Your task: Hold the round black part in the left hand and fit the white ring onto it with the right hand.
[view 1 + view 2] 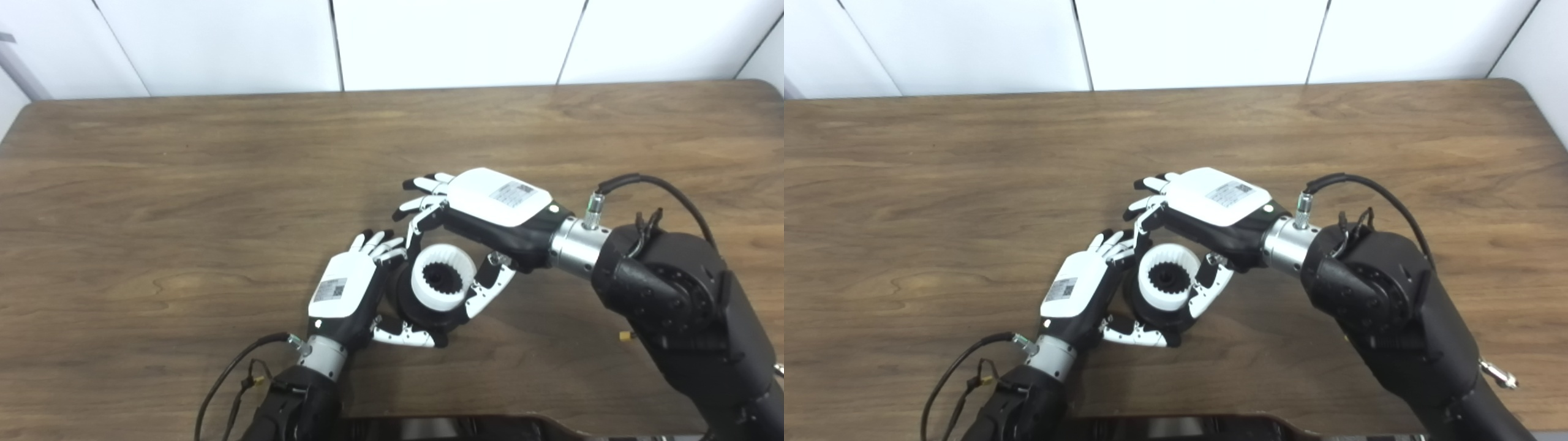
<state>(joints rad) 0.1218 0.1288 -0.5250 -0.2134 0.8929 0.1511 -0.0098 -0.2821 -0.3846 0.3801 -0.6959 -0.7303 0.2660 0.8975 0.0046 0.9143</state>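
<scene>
The round black part sits in my left hand, whose fingers and thumb curl around its rim just above the table. The white ring, toothed on the inside, rests on top of the black part, with a black toothed hub visible through its centre. My right hand reaches in from the right and pinches the ring between a finger on its far left side and the thumb on its right side. Its other fingers spread out past the ring.
The brown wooden table stretches around both hands, with white wall panels behind its far edge. A black cable loops above my right wrist, and another hangs by my left forearm.
</scene>
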